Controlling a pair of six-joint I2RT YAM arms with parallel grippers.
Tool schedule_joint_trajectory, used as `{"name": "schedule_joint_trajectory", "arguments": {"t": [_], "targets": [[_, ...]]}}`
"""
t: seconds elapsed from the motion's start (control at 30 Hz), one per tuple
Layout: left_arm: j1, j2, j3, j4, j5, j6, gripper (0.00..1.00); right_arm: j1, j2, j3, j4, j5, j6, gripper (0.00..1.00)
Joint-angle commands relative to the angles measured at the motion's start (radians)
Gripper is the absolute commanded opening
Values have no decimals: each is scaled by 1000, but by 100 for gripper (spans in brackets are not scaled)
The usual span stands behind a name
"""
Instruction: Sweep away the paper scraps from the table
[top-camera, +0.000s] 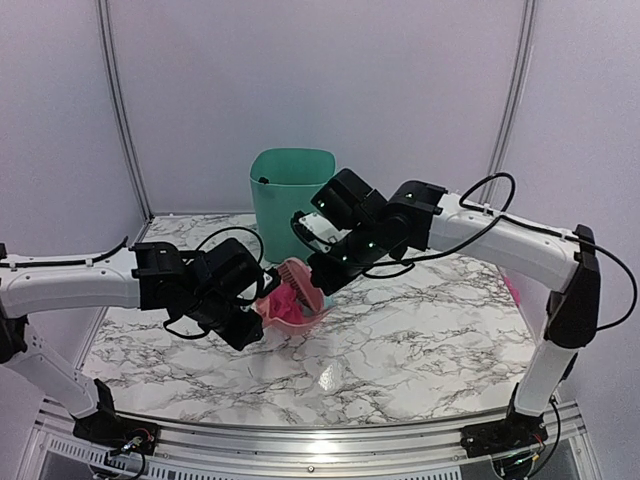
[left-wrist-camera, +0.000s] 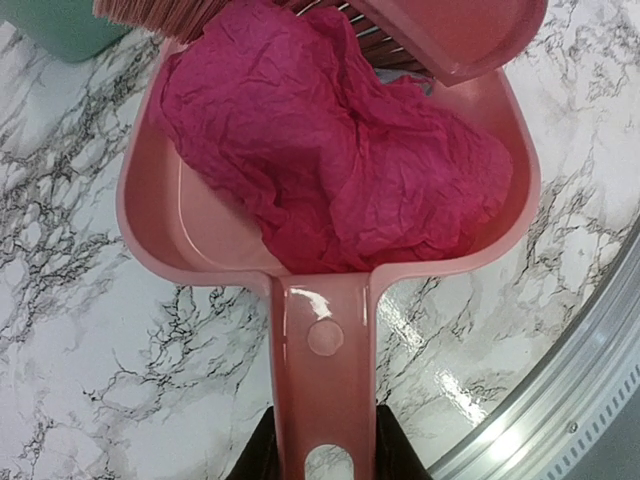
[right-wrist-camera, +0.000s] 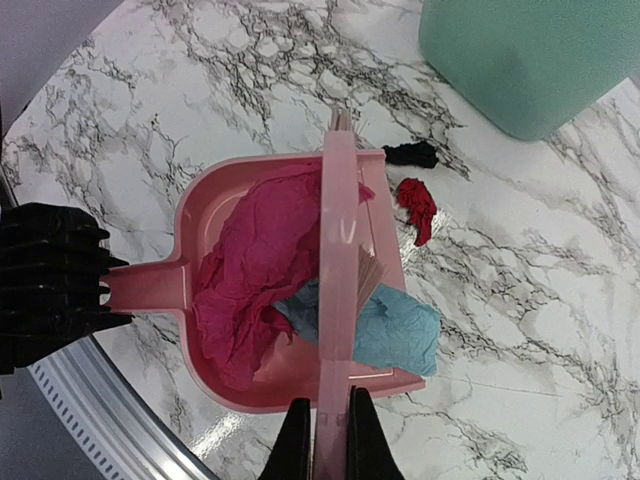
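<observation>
My left gripper (left-wrist-camera: 322, 450) is shut on the handle of the pink dustpan (left-wrist-camera: 150, 230), which is held tilted above the table (top-camera: 400, 340). A big magenta paper scrap (left-wrist-camera: 330, 160) fills the pan. My right gripper (right-wrist-camera: 330, 430) is shut on the handle of the pink brush (right-wrist-camera: 337, 260), held across the pan's mouth. A light blue scrap (right-wrist-camera: 400, 330) lies under the bristles, half over the pan's lip. A red scrap (right-wrist-camera: 418, 205) and a black scrap (right-wrist-camera: 412, 154) lie on the marble just outside the pan, toward the bin.
A green bin (top-camera: 285, 185) stands at the back of the table, just behind the pan and the scraps. The metal rail (top-camera: 300, 435) runs along the near edge. Something small and pink (top-camera: 513, 290) shows at the table's right edge.
</observation>
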Motion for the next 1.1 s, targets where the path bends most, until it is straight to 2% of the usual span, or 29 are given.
{"name": "schedule_joint_trajectory", "arguments": {"t": [0.0, 0.3, 0.5, 0.73, 1.07], "targets": [[-6, -68, 81, 7, -60, 26, 0, 10, -53, 68, 9, 49, 10, 0], [-4, -38, 257, -24, -124, 103, 0, 10, -54, 211, -19, 168, -12, 0], [30, 27, 407, -23, -131, 161, 0, 10, -12, 332, -26, 315, -48, 0], [125, 125, 556, -22, -38, 201, 0, -17, 46, 443, -3, 454, -87, 0], [294, 296, 812, -16, 166, 229, 0, -132, 101, 494, 243, 408, -129, 0]]}}
